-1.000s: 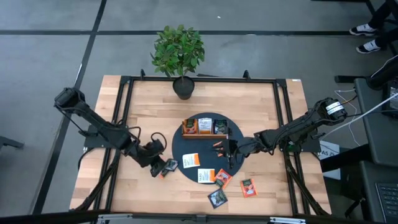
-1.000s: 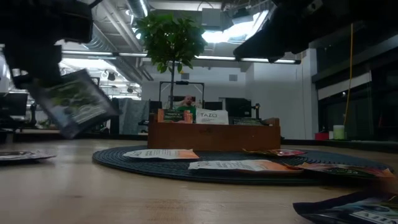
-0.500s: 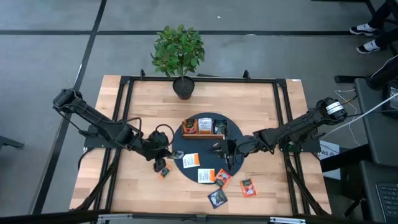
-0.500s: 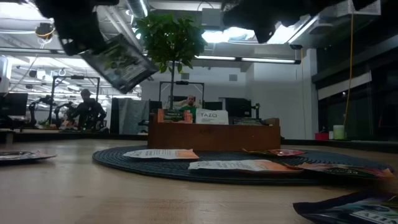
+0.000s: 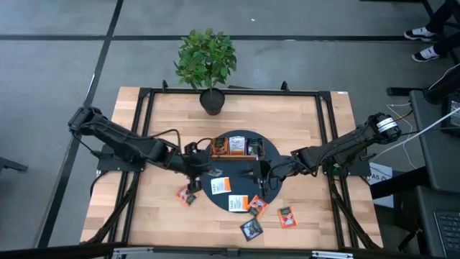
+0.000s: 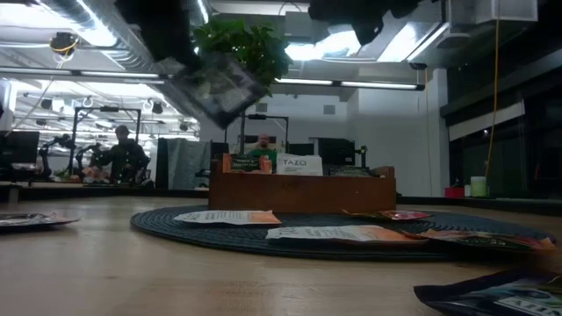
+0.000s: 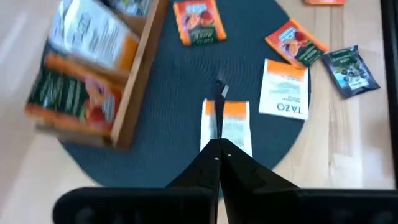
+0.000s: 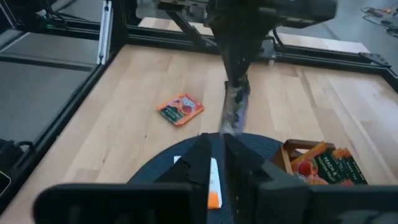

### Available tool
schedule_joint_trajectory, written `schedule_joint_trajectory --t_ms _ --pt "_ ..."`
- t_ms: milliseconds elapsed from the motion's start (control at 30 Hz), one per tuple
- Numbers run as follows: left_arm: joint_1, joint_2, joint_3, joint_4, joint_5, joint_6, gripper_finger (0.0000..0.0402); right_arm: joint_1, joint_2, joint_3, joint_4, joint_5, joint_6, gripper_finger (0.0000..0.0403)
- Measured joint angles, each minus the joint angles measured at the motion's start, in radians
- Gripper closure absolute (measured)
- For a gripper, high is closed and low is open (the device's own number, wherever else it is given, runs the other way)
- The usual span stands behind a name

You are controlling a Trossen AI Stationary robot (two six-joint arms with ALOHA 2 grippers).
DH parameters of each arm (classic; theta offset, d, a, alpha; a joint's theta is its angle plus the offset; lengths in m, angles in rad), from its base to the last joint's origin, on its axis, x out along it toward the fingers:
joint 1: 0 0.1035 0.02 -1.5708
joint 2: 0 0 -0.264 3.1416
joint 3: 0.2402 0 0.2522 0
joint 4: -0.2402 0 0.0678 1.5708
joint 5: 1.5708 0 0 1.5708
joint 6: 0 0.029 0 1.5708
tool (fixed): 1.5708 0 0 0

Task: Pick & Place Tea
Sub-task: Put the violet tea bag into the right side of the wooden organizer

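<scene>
A wooden table (image 5: 302, 122) stands on a grey floor, with a potted plant (image 5: 206, 61) at its far edge. At its middle a dark round mat (image 5: 241, 188) carries a wooden tray (image 5: 236, 153) on its far side. The left gripper (image 5: 203, 167), over the mat's left edge, is clamped on a dark sachet (image 6: 217, 85) hanging in the air. The right gripper (image 5: 253, 173), over the mat, has its fingers almost together, holding nothing. Loose tea sachets (image 5: 236, 203) lie on the mat's near half and on the table just beyond.

Grey floor (image 5: 57, 50), bright ceiling lights (image 6: 334, 44)
</scene>
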Motion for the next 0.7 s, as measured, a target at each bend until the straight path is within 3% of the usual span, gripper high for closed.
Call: schedule_joint_trajectory --t_ms 367,700 --pt "0.037 0.151 0.184 -0.005 -0.014 0.201 0.0399 -0.003 0.000 0.000 0.000 0.007 0.014 0.0238" --pt "0.038 0.244 0.248 -0.005 -0.080 0.282 0.0399 -0.040 0.000 0.000 -0.006 0.007 0.080 0.0203"
